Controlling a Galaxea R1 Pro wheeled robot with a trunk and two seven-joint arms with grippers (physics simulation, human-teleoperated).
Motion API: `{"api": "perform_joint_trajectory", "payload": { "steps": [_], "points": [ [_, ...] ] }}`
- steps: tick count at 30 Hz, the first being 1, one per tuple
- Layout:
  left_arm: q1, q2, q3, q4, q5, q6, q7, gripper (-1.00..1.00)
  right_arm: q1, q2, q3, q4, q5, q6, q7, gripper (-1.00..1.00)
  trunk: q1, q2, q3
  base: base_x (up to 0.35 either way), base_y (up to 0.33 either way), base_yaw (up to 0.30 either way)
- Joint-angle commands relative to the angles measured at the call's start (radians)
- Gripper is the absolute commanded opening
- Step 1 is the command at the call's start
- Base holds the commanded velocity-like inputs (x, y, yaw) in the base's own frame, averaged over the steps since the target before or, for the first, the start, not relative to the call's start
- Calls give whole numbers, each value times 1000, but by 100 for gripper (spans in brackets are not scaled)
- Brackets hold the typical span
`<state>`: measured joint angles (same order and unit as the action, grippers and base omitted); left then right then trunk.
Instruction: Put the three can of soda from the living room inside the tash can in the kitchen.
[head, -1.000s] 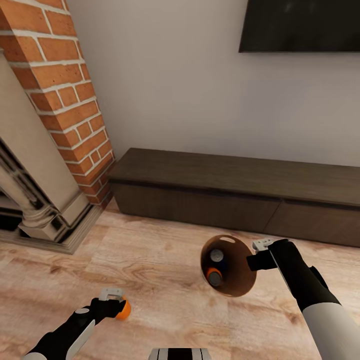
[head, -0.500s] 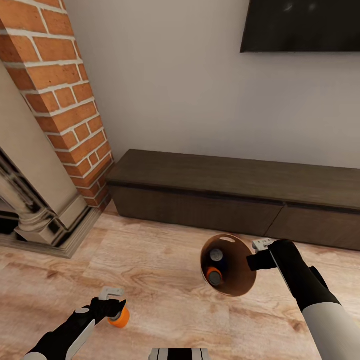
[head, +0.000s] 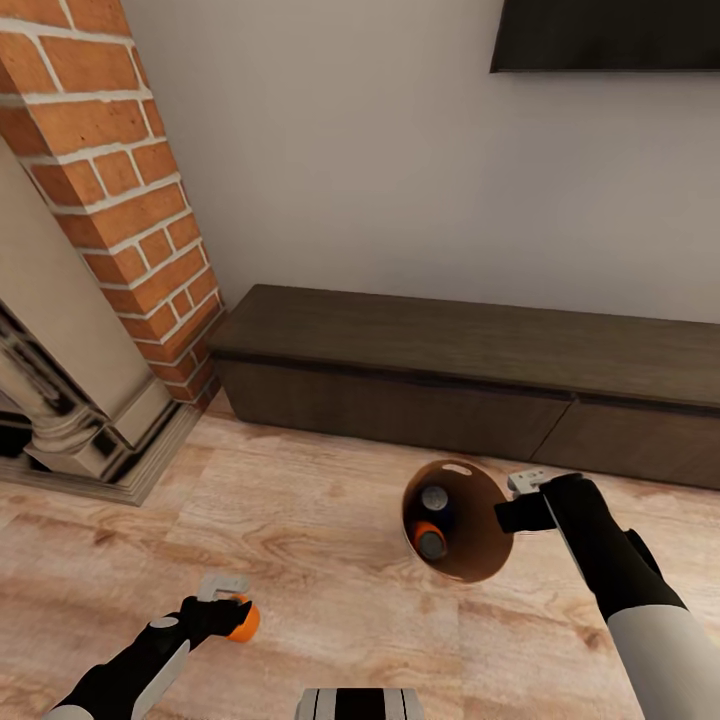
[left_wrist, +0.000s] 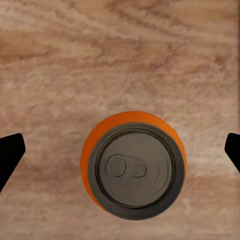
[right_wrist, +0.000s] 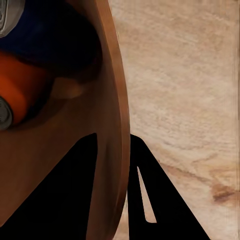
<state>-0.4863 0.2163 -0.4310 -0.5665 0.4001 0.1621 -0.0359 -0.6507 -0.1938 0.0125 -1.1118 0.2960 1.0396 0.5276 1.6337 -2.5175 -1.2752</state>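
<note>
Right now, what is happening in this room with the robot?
The right gripper holds the bin by its rim, above the wood floor, with two cans inside: a dark one and an orange one. The left gripper is open around a third orange can standing on the floor, not yet gripped. A long dark cabinet stands behind.

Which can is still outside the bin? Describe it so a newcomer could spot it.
Start at the brick fireplace on the robot's left and come down to the light wood floor. There the left gripper has its fingers open either side of an upright orange can. The other two cans lie inside the copper-brown bin pinched by the right gripper.
</note>
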Motion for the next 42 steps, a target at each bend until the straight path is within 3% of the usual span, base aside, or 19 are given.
{"api": "perform_joint_trajectory", "payload": {
  "steps": [1, 13, 42],
  "points": [
    [0, 0, 0, 0, 0, 0, 0, 100, 1, 0, -2, -1, -23, 8, 3, -100, 0, 0, 0, 0, 0, 0],
    [0, 0, 0, 3, -1, 0, -2, 100, 2, 0, -9, -6, -23, 8, 3, -100, 5, -3, -43, 0, 0, 0],
    [0, 1, -1, -5, -1, -1, -1, 100, 2, 1, -9, -6, -23, 8, 3, -100, 5, -3, -43, 0, 0, 0]
  ]
}}
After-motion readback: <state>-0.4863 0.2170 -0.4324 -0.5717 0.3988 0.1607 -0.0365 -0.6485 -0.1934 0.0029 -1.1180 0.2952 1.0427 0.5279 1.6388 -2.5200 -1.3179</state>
